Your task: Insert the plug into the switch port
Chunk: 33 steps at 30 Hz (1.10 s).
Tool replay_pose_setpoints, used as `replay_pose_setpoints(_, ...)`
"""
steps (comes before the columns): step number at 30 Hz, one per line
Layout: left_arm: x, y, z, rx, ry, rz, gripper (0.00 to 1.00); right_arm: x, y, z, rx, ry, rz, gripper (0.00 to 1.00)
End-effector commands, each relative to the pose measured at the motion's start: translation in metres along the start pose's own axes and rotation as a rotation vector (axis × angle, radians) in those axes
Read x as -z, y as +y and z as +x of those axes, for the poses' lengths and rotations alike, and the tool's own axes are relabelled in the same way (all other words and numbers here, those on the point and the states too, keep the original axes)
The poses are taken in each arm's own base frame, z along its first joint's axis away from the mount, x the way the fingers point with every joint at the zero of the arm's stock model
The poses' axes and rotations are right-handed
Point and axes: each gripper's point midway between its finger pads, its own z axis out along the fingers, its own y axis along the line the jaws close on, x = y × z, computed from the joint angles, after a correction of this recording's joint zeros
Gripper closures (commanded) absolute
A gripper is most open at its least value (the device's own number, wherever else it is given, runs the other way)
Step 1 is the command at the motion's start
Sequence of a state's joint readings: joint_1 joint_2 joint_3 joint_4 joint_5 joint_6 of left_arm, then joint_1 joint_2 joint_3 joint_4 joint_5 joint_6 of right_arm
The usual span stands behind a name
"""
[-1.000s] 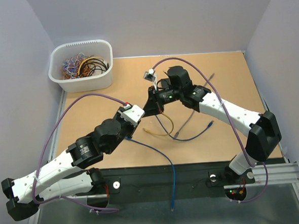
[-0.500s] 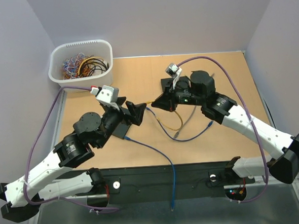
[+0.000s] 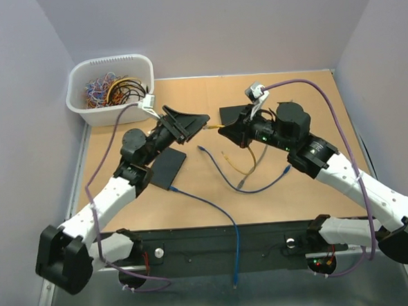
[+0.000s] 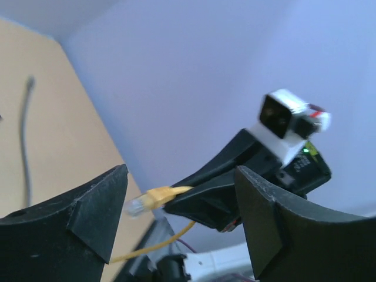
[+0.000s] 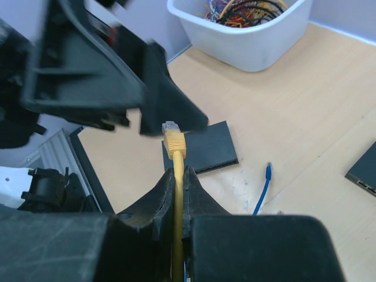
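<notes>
tan table [image 3: 311, 98], two switches [image 3: 169, 167] [image 3: 233, 114]; left pincer [image 3: 195, 126] wide; right pincer [image 5: 175, 171] tight on one yellow plug [image 5: 172, 134]

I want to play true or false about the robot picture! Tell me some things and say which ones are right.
1. The right hand pinches a yellow cable. True.
2. The left hand is shut tight. False: it is open.
3. The bin is empty. False: it holds wires.
4. A blue cable lies on the table. True.
5. The plug is already in a switch. False: it is up in the air, out of the switch.
</notes>
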State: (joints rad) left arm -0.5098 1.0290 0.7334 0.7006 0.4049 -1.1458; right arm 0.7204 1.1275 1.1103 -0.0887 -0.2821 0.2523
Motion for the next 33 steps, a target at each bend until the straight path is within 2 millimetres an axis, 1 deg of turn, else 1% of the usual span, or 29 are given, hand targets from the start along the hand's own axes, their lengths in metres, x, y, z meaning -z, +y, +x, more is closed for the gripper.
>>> replay_pose_setpoints(1, 0.005, -0.044, 0.018, 0.140, 0.121, 0.221, 0.18, 0.003, -0.002, -0.028, 0.061, -0.110, 0.030, 1.00)
replay_pose_setpoints(3, 0.003, -0.041, 0.016, 0.143, 0.109, 0.204, 0.18, 0.002, -0.003, -0.027, 0.062, -0.106, 0.034, 1.00)
replay_pose_setpoints(6, 0.001, -0.036, 0.014, 0.128, 0.093, 0.173, 0.18, -0.001, 0.000, -0.031, 0.069, -0.128, 0.014, 1.00)
replay_pose_setpoints(10, -0.001, -0.029, 0.012, 0.131, 0.077, 0.148, 0.19, -0.007, -0.001, -0.026, 0.063, -0.117, 0.006, 0.99)
replay_pose_setpoints(12, -0.002, -0.027, 0.012, 0.134, 0.075, 0.145, 0.23, -0.009, -0.002, -0.023, 0.062, -0.113, 0.004, 1.00)
replay_pose_setpoints(13, -0.003, -0.025, 0.013, 0.137, 0.080, 0.140, 0.27, -0.010, -0.003, -0.021, 0.059, -0.113, 0.004, 1.00)
replay_pose_setpoints(15, -0.004, -0.026, 0.014, 0.134, 0.089, 0.145, 0.30, -0.012, -0.003, -0.018, 0.056, -0.106, -0.001, 1.00)
replay_pose_setpoints(19, -0.004, -0.025, 0.013, 0.134, 0.081, 0.140, 0.42, -0.011, -0.003, -0.016, 0.054, -0.101, -0.005, 1.00)
replay_pose_setpoints(22, -0.005, -0.025, 0.012, 0.129, 0.082, 0.137, 0.45, -0.008, 0.000, -0.014, 0.057, -0.101, -0.017, 1.00)
replay_pose_setpoints(23, -0.006, -0.023, 0.013, 0.128, 0.083, 0.131, 0.48, -0.008, 0.003, -0.013, 0.058, -0.097, -0.032, 1.00)
replay_pose_setpoints(25, -0.007, -0.020, 0.012, 0.129, 0.081, 0.121, 0.49, -0.006, 0.004, -0.010, 0.058, -0.091, -0.040, 1.00)
replay_pose_setpoints(27, -0.009, -0.017, 0.012, 0.134, 0.079, 0.111, 0.50, -0.002, 0.008, -0.011, 0.064, -0.096, -0.055, 0.99)
replay_pose_setpoints(28, -0.010, -0.014, 0.014, 0.139, 0.085, 0.103, 0.49, -0.002, 0.007, -0.007, 0.062, -0.089, -0.053, 1.00)
replay_pose_setpoints(29, -0.010, -0.012, 0.013, 0.141, 0.085, 0.097, 0.44, 0.000, 0.007, -0.009, 0.064, -0.097, -0.052, 0.99)
replay_pose_setpoints(31, -0.011, -0.010, 0.014, 0.146, 0.086, 0.086, 0.38, 0.002, 0.008, -0.009, 0.066, -0.101, -0.050, 1.00)
replay_pose_setpoints(32, -0.011, -0.008, 0.013, 0.149, 0.081, 0.076, 0.33, 0.004, 0.007, -0.010, 0.070, -0.105, -0.046, 0.99)
replay_pose_setpoints(33, -0.012, -0.006, 0.013, 0.148, 0.080, 0.064, 0.32, 0.005, 0.008, -0.010, 0.072, -0.107, -0.050, 1.00)
